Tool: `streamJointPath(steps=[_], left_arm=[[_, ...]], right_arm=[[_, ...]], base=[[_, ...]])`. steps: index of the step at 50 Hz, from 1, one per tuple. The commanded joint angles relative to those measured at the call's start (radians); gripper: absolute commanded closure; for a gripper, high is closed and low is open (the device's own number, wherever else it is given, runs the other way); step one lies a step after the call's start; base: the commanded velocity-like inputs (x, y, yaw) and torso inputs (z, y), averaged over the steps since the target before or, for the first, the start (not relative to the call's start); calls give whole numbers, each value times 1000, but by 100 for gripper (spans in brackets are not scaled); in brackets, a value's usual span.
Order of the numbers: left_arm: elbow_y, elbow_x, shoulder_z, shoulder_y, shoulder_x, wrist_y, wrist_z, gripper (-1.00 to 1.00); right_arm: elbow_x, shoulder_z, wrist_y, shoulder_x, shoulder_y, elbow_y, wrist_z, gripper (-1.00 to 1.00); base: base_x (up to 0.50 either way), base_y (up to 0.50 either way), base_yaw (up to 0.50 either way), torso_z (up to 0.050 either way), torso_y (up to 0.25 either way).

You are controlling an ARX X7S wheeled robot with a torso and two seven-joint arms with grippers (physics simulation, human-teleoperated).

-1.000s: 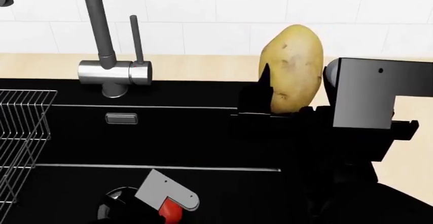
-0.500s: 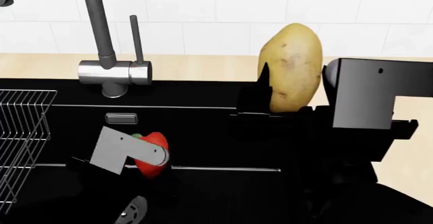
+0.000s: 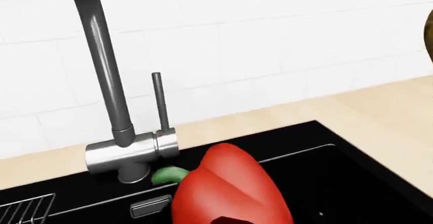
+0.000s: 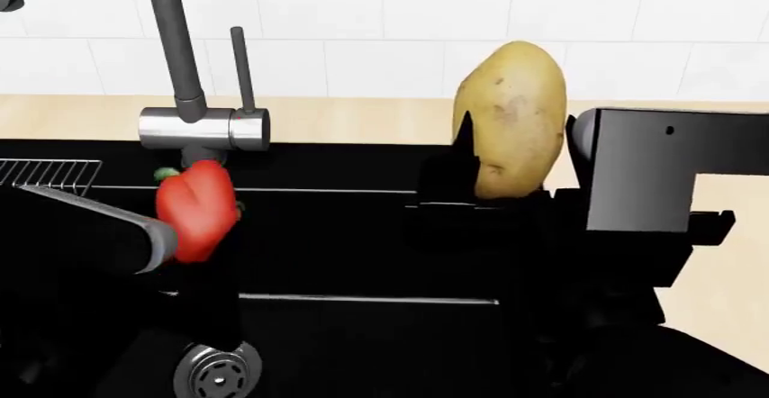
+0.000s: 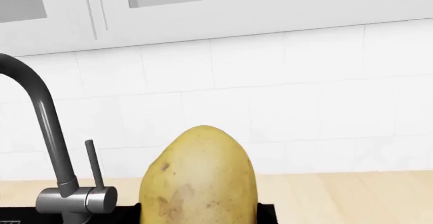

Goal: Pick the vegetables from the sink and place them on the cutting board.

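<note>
My right gripper (image 4: 511, 182) is shut on the yellow-brown speckled potato (image 4: 520, 114) and holds it upright above the right end of the black sink (image 4: 360, 245); the potato also fills the right wrist view (image 5: 197, 178). My left gripper (image 4: 193, 236) is shut on the red bell pepper (image 4: 198, 209) and holds it raised over the sink, just below the faucet base. In the left wrist view the pepper (image 3: 230, 188) with its green stem (image 3: 168, 175) sits close before the camera. The cutting board is out of view.
The grey faucet (image 4: 193, 101) stands at the sink's back edge, with the steel overflow plate (image 3: 150, 206) below it. The round steel drain (image 4: 216, 371) lies in the basin floor. A wire rack (image 4: 49, 175) is at the left. Light wood countertop (image 4: 733, 272) lies to the right.
My left gripper has lifted the red pepper from near the drain up and leftward to just below the faucet. The right gripper with the potato has barely moved.
</note>
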Motion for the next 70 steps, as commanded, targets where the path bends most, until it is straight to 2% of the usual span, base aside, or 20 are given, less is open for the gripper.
streamJointPath(steps=[1,7,31,45,49,54,63,70], left_arm=[[128,-91,-68,-58,-115,21,-31,100],[128,-84,-67,-37,-117,39,-31,100],[105,-87,-71,-44,-123,24,-26,100],[71,-94,-89,-47,-121,42,0,100],[47,-90,-87,-48,-103,39,2,100],[68,-97,-96,-44,-124,50,2,100],[54,-91,-96,-54,-98,41,-3,100],[51,-84,-99,-41,-110,55,9,100]], right_arm=[[-63,-12,-7,-8,-11,4,-43,100],[-41,-18,15,-8,-2,-7,-25,100],[-28,11,10,45,-12,-36,-12,100],[-87,28,-39,69,-54,21,-48,100],[-86,23,-36,64,-52,26,-55,100],[-67,21,-17,69,-42,15,-50,100],[-63,22,-11,80,-40,10,-53,100],[-66,20,-15,78,-47,17,-63,100]], base=[[0,0,0,0,0],[0,0,0,0,0],[-455,-24,0,0,0],[-51,-428,0,0,0],[9,-500,0,0,0],[21,-500,0,0,0],[0,-500,0,0,0],[12,-500,0,0,0]])
